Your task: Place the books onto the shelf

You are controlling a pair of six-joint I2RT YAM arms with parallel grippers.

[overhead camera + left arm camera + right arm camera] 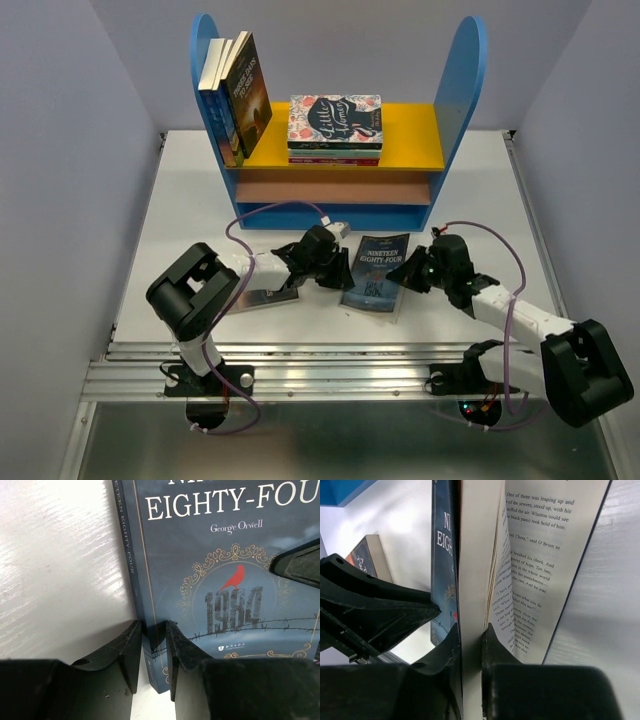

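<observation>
Finds Nineteen Eighty-Four [377, 272] lying cover up on the table [480, 200] just in front of the shelf [330, 215], not yet on either board. Straddles its spine edge with the left gripper [152, 655] open, one finger on each side, probably to keep that edge from sliding. Clamps the opposite, open edge with the right gripper [470, 645], closed tight on the front cover and most of the page block, with the last pages and back cover splayed outside the grip. Points to a two-sided hold to come, likely meant to tip the book upright before carrying it to the shelf. Risks a flapping back cover on the way. Shows three paperbacks [235, 95] already leaning against one blue panel on the shelf's yellow upper board [410, 140], just beside the Little Women stack [335, 122] lying flat mid-board.
</observation>
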